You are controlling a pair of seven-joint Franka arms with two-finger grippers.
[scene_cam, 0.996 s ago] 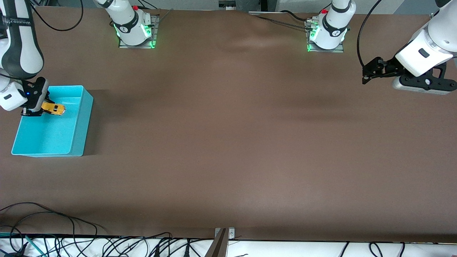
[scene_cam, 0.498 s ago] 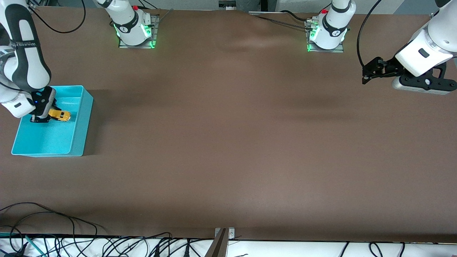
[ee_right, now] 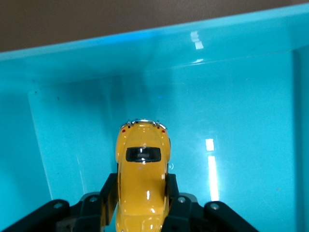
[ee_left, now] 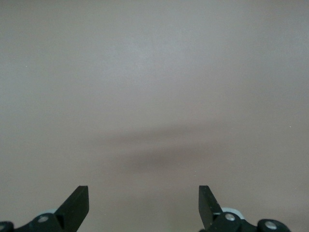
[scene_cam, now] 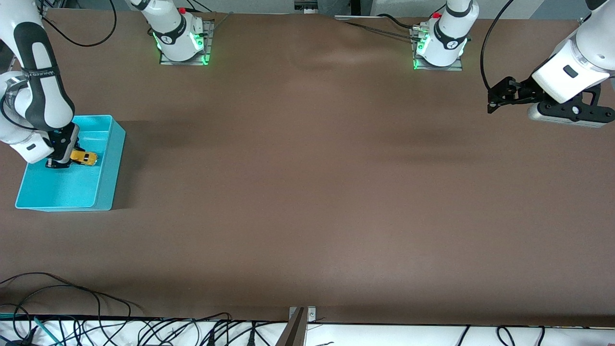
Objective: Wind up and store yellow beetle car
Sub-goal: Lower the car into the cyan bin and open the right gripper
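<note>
The right gripper is clamped on the toy car, one black finger pressed to each flank of the small yellow body, inside the bin at the right arm's end of the table. In the right wrist view the car's tail points away from the gripper, its dark window and a row of small chrome and red details facing a long wall of the bin. The car's tail stops short of that wall, and the turquoise floor shows on both sides of it. Whether its wheels rest on the bin floor cannot be told. From the front camera the car sits in the part of the bin farther from that camera, near the long wall that faces the middle of the table. The bin itself is a shallow turquoise rectangle, its long sides running toward the front camera.

At the left arm's end of the table the left gripper waits in the air over bare brown tabletop, well apart from the bin. Its two black fingers stand wide apart with nothing between them, and a soft shadow lies across the surface below.
</note>
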